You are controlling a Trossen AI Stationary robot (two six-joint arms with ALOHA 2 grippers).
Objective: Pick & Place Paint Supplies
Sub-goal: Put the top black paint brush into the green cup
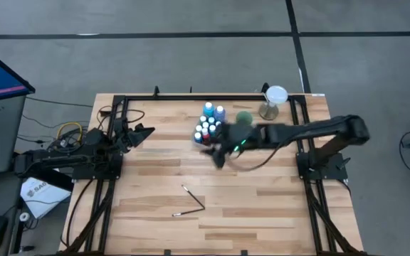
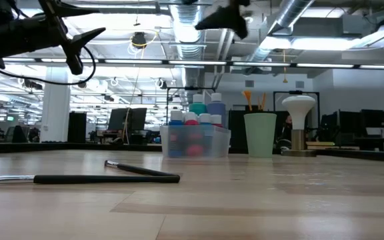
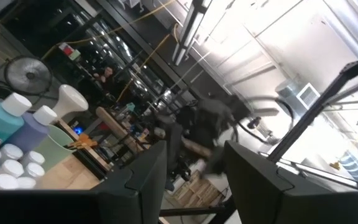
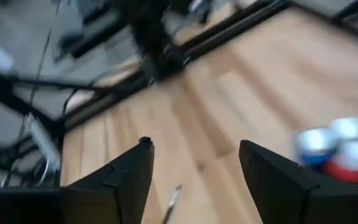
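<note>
Several white-capped paint bottles (image 1: 208, 126) stand packed in a clear tray (image 2: 220, 141) at the table's far middle. Two thin paintbrushes (image 1: 193, 198) lie flat on the wood near the front, forming a V; the low view shows them as dark sticks (image 2: 105, 179). My right gripper (image 1: 216, 155) hangs open in the air just nearer than the tray, fingers slanting down toward the table's left; nothing is between them (image 4: 194, 146). My left gripper (image 1: 144, 131) waits open at the table's left edge, raised and empty (image 3: 194, 149).
A pale green cup (image 2: 260, 133) holding orange-handled sticks stands right of the tray. A white mushroom-shaped object (image 1: 273, 99) stands at the far right corner. Black frame rails (image 1: 119, 107) run along the table's sides. Bare wood lies around the two brushes.
</note>
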